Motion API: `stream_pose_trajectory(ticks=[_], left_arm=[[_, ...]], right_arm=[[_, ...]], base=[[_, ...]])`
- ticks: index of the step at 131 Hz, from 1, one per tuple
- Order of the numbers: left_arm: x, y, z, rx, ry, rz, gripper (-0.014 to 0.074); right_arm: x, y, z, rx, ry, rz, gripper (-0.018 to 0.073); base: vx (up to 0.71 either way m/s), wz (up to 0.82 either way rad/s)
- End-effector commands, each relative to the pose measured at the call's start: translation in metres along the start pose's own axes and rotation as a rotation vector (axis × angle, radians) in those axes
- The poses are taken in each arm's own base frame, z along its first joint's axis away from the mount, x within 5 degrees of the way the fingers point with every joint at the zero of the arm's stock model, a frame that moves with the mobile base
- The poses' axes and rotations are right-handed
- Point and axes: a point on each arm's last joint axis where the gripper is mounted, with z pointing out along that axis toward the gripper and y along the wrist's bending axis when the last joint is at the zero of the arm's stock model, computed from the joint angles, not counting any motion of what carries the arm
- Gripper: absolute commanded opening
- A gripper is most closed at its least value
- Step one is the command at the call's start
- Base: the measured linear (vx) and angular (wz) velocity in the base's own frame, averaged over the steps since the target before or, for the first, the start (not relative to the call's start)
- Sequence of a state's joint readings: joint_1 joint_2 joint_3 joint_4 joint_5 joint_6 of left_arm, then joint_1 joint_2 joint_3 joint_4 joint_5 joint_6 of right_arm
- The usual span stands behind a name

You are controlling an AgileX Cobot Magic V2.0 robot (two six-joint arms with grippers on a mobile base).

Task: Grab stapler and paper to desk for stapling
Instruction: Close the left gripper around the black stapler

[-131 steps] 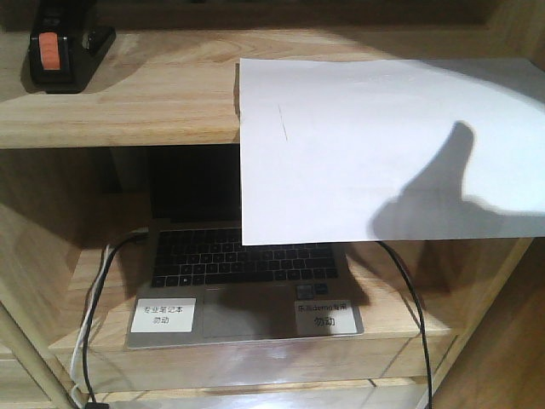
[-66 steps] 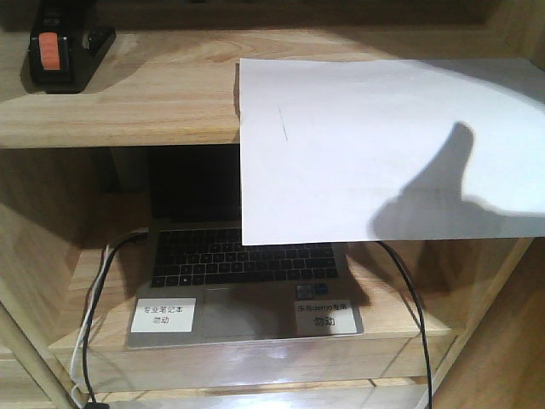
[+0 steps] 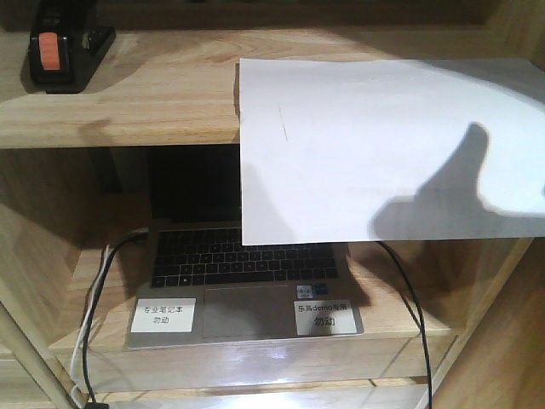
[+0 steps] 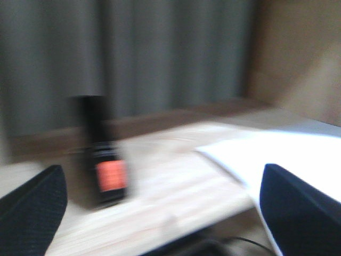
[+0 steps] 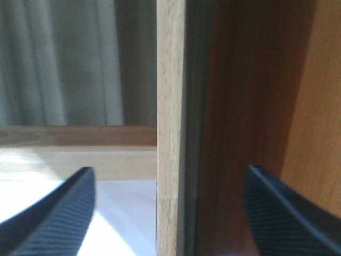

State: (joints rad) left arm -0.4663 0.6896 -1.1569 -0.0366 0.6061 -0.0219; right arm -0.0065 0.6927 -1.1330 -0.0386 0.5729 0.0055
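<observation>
The black stapler (image 3: 60, 47) with its orange patch stands on the upper shelf board at the far left. The white paper (image 3: 383, 145) lies on the same board to the right, its front half hanging over the edge, a gripper's shadow across it. The left wrist view is blurred: the stapler (image 4: 104, 160) stands ahead and left, the paper (image 4: 277, 149) to the right, and my left gripper (image 4: 165, 213) is open, short of both. My right gripper (image 5: 170, 213) is open and holds nothing, with the paper (image 5: 122, 213) low on its left. The desk is out of view.
An open laptop (image 3: 243, 281) with two white labels sits on the lower shelf, cables (image 3: 409, 298) running down either side. A light wooden upright (image 5: 170, 133) of the shelf unit stands straight ahead of the right gripper, a dark brown panel (image 5: 256, 106) beside it.
The gripper's shadow on the paper has slid to the right. The stapler and the paper have not moved.
</observation>
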Motion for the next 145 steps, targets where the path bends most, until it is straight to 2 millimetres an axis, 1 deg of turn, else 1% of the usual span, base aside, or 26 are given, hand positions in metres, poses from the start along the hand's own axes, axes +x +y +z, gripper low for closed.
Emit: stream_pose_trajectory(ticks=[1,20,31,49,66,83,97,119,145], left_arm=[[-0.013,-0.008,0.011,0.074,-0.084,-0.009,0.0698],[-0.007,-0.024,0.034,0.182,-0.034,-0.005,0.0695],[-0.003,-0.030,0.044,0.210,-0.002,0.000,0.0695],[0.002,-0.033,0.058,0.210,0.030,0.004,0.0695],[0.003,-0.033,0.065,0.200,0.041,0.006,0.0692],[-0.006,-0.030,0.074,0.136,0.049,-0.010,0.0690],[-0.020,-0.023,0.084,0.032,0.065,-0.042,0.0685],[-0.041,-0.014,0.100,-0.119,0.086,-0.041,0.0682],[-0.057,-0.009,0.125,-0.251,0.155,-0.052,0.0681]], right_arm=[[-0.013,-0.001,-0.002,0.007,-0.087,-0.008,0.0497],[-0.013,-0.001,-0.002,0.007,-0.087,-0.008,0.0475],[-0.013,-0.001,-0.002,0.007,-0.087,-0.008,0.0470],[-0.013,-0.001,-0.002,0.007,-0.087,-0.008,0.0470],[-0.013,-0.001,-0.002,0.007,-0.087,-0.008,0.0470],[-0.013,-0.001,-0.002,0.007,-0.087,-0.008,0.0470],[-0.013,-0.001,-0.002,0.007,-0.087,-0.008,0.0470],[-0.013,-0.001,-0.002,0.007,-0.087,-0.008,0.0470],[-0.013,-0.001,-0.002,0.007,-0.087,-0.008,0.0470]], base=[[0.00,0.00],[0.00,0.00],[0.00,0.00],[0.00,0.00],[0.00,0.00],[0.00,0.00],[0.00,0.00],[0.00,0.00],[0.00,0.00]])
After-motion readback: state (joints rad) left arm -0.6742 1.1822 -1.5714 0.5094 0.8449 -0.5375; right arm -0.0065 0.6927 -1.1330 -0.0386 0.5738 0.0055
